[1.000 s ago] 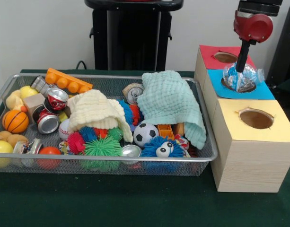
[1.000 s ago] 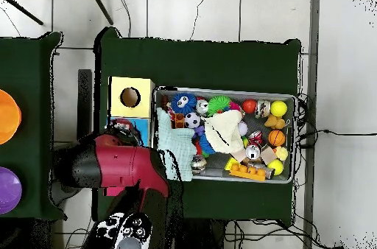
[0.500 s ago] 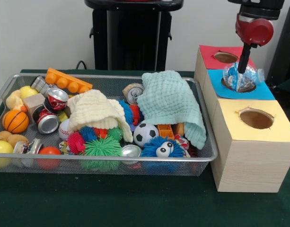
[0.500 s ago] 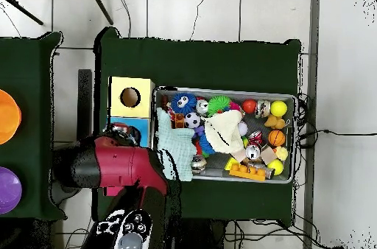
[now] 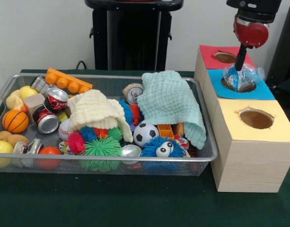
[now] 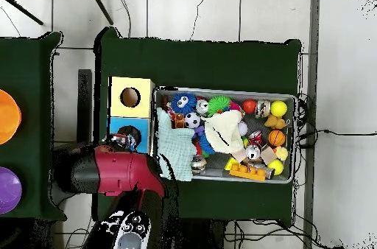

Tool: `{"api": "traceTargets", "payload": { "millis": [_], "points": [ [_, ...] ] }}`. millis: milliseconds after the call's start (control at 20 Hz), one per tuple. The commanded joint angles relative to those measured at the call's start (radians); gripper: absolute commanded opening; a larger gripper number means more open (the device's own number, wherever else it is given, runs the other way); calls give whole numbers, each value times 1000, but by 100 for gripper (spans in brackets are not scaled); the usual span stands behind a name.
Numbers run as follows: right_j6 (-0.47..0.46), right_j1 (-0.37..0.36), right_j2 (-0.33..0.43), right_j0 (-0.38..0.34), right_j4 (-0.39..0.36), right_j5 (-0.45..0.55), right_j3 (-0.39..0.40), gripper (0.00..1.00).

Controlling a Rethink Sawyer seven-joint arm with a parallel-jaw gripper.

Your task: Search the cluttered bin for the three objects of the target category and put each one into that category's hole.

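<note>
Nearest you, the yellow-topped wooden box [image 5: 255,146] with its round hole stands empty of traffic, so ignore it; your work is one box further back. On the blue-topped box [image 5: 239,90], a crumpled clear plastic bottle [image 5: 242,75] sits in the mouth of the round hole, only partly sunk, with its wrinkled body standing above the rim. Directly over it hangs the red and black gripper [image 5: 239,66], its dark stem reaching down into the bottle's top. You cannot tell from either view whether the fingers are spread or pinched on the plastic, nor whether they grip it at all.

To finish this step well, make sure the bottle is centred on the opening before you let it go, since its crushed, springy sides look likely to catch on the cut edge. The bottle itself is transparent, glinting, light and irregular. Beyond, the red-topped box [image 5: 215,57] is not involved. Afterwards you return to the wire mesh bin [image 5: 204,156].
</note>
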Motion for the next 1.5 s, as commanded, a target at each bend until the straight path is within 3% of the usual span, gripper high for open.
{"api": "traceTargets", "payload": {
  "millis": [50,750,1250,1500],
  "points": [
    [348,3,63,8,40,141,57,0],
    [372,-2,-9,60,18,166,0,0],
    [373,2,-58,67,2,204,-89,0],
    [368,-13,-60,59,-7,200,-63,0]
  ]
}}
